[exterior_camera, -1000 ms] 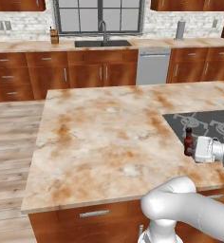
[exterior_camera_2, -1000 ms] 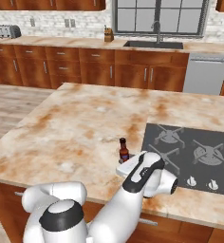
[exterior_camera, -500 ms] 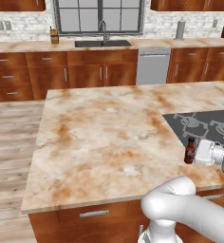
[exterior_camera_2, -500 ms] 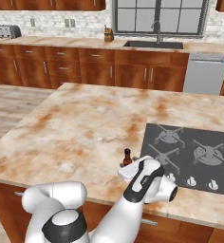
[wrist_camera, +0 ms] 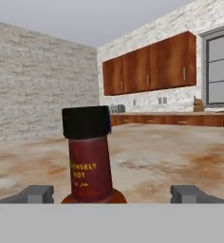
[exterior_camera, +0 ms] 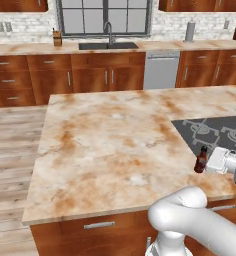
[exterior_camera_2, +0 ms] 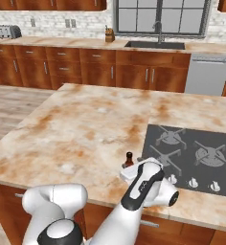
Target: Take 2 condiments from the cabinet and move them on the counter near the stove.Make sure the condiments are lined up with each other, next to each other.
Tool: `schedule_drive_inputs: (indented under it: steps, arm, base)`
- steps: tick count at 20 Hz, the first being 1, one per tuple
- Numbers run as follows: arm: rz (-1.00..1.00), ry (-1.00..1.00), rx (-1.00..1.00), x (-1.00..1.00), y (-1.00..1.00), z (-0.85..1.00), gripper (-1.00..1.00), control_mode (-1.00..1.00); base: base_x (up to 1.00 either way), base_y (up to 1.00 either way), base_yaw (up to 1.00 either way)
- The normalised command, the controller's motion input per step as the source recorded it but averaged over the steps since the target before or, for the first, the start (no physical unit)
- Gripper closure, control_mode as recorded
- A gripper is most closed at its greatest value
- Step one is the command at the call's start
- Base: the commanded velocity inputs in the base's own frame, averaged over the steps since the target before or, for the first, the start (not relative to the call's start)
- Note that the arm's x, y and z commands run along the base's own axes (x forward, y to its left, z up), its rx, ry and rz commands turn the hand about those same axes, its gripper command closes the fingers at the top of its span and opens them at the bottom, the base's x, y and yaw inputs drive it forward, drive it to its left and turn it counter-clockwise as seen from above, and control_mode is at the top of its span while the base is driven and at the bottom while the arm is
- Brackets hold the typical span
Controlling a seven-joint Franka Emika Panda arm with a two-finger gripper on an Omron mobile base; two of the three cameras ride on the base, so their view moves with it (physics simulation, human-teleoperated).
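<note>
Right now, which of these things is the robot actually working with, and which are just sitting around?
Job:
sauce bottle, upright by the stove
counter under it
gripper, jaws open either side of the bottle

Just there:
sink
dishwasher
toaster
knife block

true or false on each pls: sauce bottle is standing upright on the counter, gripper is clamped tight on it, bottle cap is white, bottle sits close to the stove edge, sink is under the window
1. The sauce bottle stands upright on the counter: true.
2. The gripper is clamped tight on it: false, its fingertips stand wide apart, clear of the bottle on both sides.
3. The bottle cap is white: false, it is black.
4. The bottle sits close to the stove edge: true.
5. The sink is under the window: true.
</note>
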Motion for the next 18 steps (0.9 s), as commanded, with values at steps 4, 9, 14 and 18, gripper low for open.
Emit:
schedule_drive_inputs:
  steps: [4,9,14,18]
  arm:
    - [-0.07,0.00,0.00,-0.08,-0.28,0.61,-1.00,-1.00]
    - [-0.04,0.00,-0.05,-0.54,-0.07,0.70,-1.00,-1.00]
    - [-0.06,0.14,-0.12,-0.54,0.00,0.75,-1.00,-1.00]
    - [-0.16,0.57,-0.24,-0.13,0.13,0.52,-1.00,-1.00]
  base:
    - [0.00,0.00,0.00]
    - [0.00,0.00,0.00]
    - [0.00,0.00,0.00]
    - [0.00,0.00,0.00]
